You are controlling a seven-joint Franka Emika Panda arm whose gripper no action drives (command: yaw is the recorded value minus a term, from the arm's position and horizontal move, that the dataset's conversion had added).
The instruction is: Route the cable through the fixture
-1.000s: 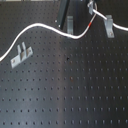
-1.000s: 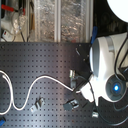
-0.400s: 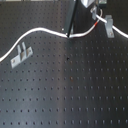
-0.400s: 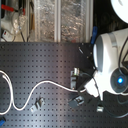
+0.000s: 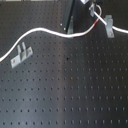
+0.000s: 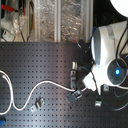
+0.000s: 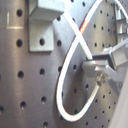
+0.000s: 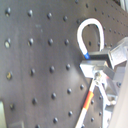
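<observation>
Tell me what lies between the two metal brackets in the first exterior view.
Between the left bracket and right bracket: bare pegboard, with the cable arching across.

Bracket (image 5: 109, 25) close beside pincer (image 5: 92, 10)

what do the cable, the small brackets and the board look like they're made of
Cable: likely plastic-sheathed cord, smooth white, bending in soft curves, with a red band. Brackets: probably bare metal, pale grey with a dull sheen, seen close in the first wrist view. Board: likely black-coated metal, matte, with a regular hole grid.
</observation>
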